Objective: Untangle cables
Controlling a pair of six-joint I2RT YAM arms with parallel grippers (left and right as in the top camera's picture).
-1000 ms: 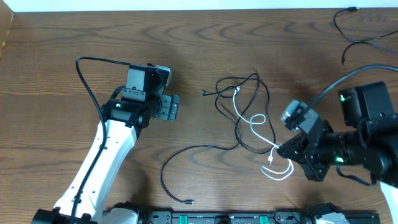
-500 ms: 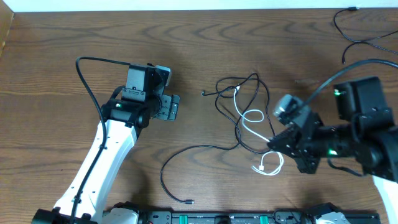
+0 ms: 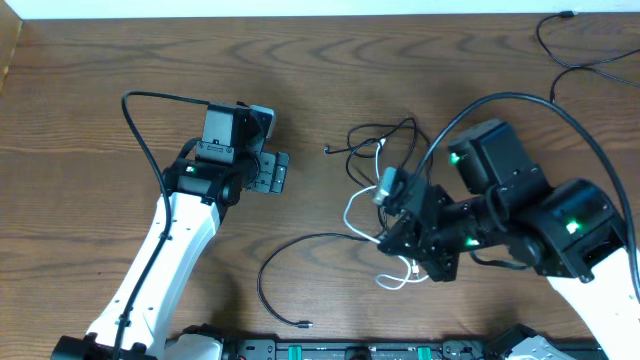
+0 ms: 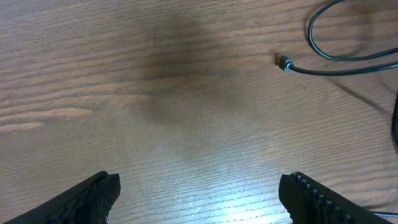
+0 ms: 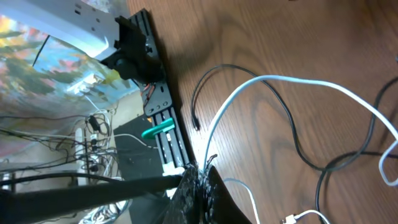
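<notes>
Table [image 3: 80, 90] bare from 9 to 12 o'clock, far edge at 12. Left gripper [image 3: 283, 172] spread wide, empty. Right gripper [image 3: 388, 238] clenched on white cable [image 5: 273, 78]; black cables [image 3: 385, 150] tangled at its 12 o'clock.

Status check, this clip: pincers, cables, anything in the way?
Left pincer open, empty, above table. Right pincer shut on white cable. Black cables tangled with it. Nothing else blocking.

Bright, even light from above; the overhead view is sharp; in the left wrist view the table [image 4: 186, 155] carries pale glare low down, a dim shadow higher up; the right wrist view's near foreground blurs.
</notes>
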